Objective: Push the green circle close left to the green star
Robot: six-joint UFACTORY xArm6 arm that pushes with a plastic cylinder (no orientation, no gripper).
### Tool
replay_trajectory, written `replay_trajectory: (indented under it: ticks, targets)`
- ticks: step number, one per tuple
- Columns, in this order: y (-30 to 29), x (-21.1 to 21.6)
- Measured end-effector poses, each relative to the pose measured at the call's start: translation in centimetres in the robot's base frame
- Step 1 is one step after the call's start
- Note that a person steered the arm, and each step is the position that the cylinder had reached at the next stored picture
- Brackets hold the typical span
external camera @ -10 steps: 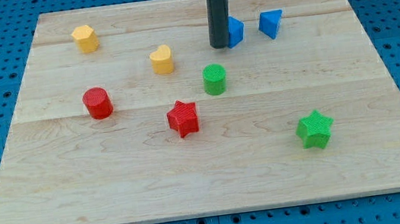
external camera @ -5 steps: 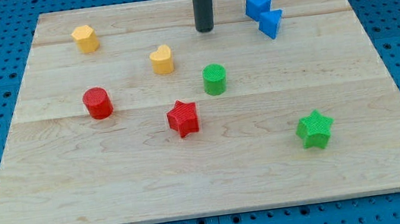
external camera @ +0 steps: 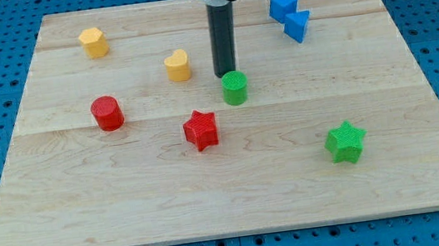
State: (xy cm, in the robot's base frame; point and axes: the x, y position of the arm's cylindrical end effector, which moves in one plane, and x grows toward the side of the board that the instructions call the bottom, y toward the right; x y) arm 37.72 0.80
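The step in hand looks like the approach: my tip stands at the far-left edge of the green circle, touching it or very nearly so, which I judge a fair starting side for a shove toward the near right. The green circle sits about mid-board, while the green star lies well apart from it, nearer and to the right, with bare wood between them. The next move, as I read it, calls for a steady diagonal push nearward and rightward, stopping with the circle just left of the star rather than knocking into it; an off-centre contact could let the round block slip sideways off the rod. The arm carries no jaws, only a straight dark rod that comes down nearly upright from the far edge of the wooden board, its mount cut off at the top. The red star lies near-left of the circle, out of the likely path, and the yellow heart-like block sits left of the rod.
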Motion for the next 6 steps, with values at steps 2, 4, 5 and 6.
replay_trajectory:
  ticks: [2, 4, 5, 6]
  targets:
    - [4.4, 4.6]
    - [9.0, 5.5]
    - [4.8, 4.5]
    - [2.8, 5.9]
